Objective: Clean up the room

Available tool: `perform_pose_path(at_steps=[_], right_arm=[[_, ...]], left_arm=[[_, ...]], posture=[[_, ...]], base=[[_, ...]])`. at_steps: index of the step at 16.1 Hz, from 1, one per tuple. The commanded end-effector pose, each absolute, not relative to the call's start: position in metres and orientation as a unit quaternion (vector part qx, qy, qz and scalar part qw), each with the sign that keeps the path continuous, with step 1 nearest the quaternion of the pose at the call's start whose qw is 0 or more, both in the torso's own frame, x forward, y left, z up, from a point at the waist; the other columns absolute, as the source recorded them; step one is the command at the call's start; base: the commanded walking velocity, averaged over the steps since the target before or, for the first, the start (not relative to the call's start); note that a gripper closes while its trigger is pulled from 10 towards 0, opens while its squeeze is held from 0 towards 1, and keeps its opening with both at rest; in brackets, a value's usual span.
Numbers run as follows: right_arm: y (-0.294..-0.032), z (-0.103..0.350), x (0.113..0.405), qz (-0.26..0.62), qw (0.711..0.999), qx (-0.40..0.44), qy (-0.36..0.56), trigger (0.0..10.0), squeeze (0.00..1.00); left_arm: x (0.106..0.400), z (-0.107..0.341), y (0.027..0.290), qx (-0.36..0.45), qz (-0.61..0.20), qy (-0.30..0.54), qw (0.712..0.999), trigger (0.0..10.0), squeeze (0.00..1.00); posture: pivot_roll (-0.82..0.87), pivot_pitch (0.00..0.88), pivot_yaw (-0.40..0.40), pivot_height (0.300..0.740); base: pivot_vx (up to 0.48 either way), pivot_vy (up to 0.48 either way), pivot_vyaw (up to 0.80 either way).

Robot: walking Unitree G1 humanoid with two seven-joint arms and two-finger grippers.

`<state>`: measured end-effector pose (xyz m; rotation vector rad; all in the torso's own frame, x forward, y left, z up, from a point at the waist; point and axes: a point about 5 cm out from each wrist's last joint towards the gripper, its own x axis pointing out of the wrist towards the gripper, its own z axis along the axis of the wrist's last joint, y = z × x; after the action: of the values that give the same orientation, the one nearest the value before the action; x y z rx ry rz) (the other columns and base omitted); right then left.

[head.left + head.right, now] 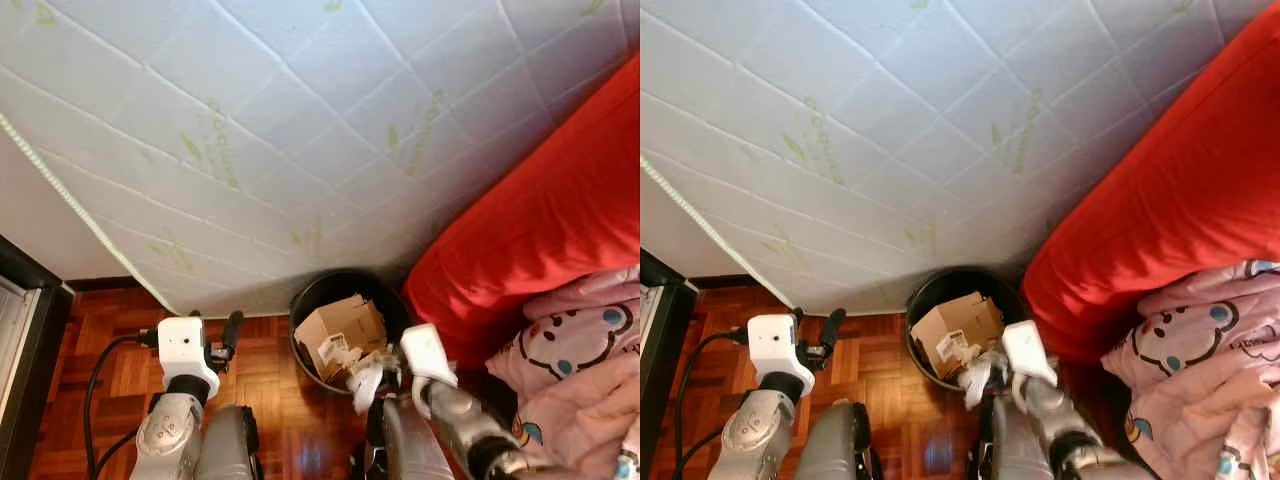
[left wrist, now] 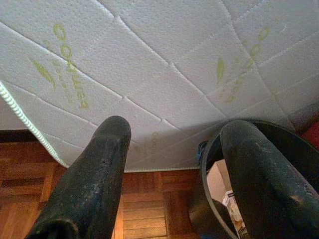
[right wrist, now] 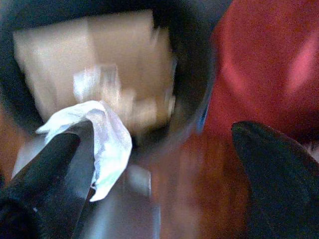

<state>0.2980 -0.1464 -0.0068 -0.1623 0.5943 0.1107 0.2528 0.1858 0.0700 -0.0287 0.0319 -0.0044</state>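
Observation:
A black round bin point(image 1: 297, 305) stands on the parquet floor at the foot of a white mattress, with a cardboard box point(image 1: 340, 325) and paper scraps inside. My right gripper point(image 1: 383, 378) hovers at the bin's near rim. In the right wrist view its fingers point(image 3: 279, 169) are spread open, and a crumpled white tissue point(image 3: 108, 139) clings to one finger above the bin's edge. The tissue point(image 1: 364, 381) also appears just in front of the box. My left gripper point(image 2: 172, 164) is raised left of the bin, open and empty, pointing at the mattress.
The white quilted mattress point(image 1: 300, 130) with green print leans across the top of the scene. A red duvet point(image 1: 540, 230) and a pink cartoon blanket point(image 1: 580, 350) lie to the right. Dark furniture point(image 1: 25, 330) stands at the far left. A black cable point(image 1: 95, 385) trails from my left arm.

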Motion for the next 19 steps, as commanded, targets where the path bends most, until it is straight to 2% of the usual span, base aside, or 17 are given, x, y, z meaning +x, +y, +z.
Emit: perform_pose_path(at_steps=[1, 3, 5, 8, 10, 14, 15, 17, 19], right_arm=[[-0.146, 0.008, 0.310, 0.038, 0.968, -0.043, 0.246, 10.0, 0.00], [-0.144, 0.004, 0.308, 0.050, 0.962, -0.062, 0.261, 10.0, 0.00], [-0.148, -0.014, 0.292, 0.057, 0.938, -0.109, 0.324, 10.0, 0.00], [-0.150, -0.036, 0.269, 0.073, 0.907, -0.136, 0.393, 10.0, 0.00], [-0.146, -0.031, 0.274, 0.076, 0.918, -0.121, 0.369, 10.0, 0.00], [-0.139, -0.001, 0.303, 0.063, 0.957, -0.068, 0.273, 10.0, 0.00], [-0.139, 0.001, 0.305, 0.061, 0.959, -0.071, 0.267, 10.0, 0.00], [-0.145, -0.015, 0.291, 0.064, 0.932, -0.132, 0.333, 10.0, 0.00], [-0.149, -0.028, 0.278, 0.063, 0.914, -0.142, 0.375, 10.0, 0.00]], left_arm=[[0.250, 0.069, 0.186, -0.014, -0.002, 0.021, 1.000, 10.0, 0.00], [0.250, 0.069, 0.185, -0.015, -0.003, 0.021, 1.000, 10.0, 0.00], [0.250, 0.069, 0.185, -0.015, -0.003, 0.021, 1.000, 10.0, 0.00], [0.250, 0.069, 0.185, -0.016, -0.003, 0.023, 1.000, 10.0, 0.00], [0.250, 0.068, 0.185, -0.016, -0.004, 0.023, 1.000, 10.0, 0.00], [0.250, 0.069, 0.186, -0.014, -0.004, 0.023, 1.000, 10.0, 0.00], [0.250, 0.069, 0.186, -0.015, -0.004, 0.023, 1.000, 10.0, 0.00], [0.250, 0.069, 0.185, -0.015, -0.004, 0.023, 1.000, 10.0, 0.00], [0.250, 0.069, 0.185, -0.015, -0.005, 0.023, 1.000, 10.0, 0.00]], posture=[[0.02, 0.256, -0.063, 0.628], [0.02, 0.254, -0.065, 0.628], [0.02, 0.255, -0.066, 0.628], [0.02, 0.257, -0.065, 0.628], [0.02, 0.260, -0.064, 0.628], [0.02, 0.259, -0.062, 0.628], [0.02, 0.259, -0.062, 0.628], [0.02, 0.259, -0.064, 0.628], [0.02, 0.260, -0.064, 0.628]], base=[[0.000, 0.000, 0.00], [0.000, 0.000, 0.00], [0.000, 0.000, 0.00], [0.000, 0.000, 0.00], [0.000, 0.000, 0.00], [0.000, 0.000, 0.00], [0.000, 0.000, 0.00], [0.000, 0.000, 0.00], [0.000, 0.000, 0.00]])
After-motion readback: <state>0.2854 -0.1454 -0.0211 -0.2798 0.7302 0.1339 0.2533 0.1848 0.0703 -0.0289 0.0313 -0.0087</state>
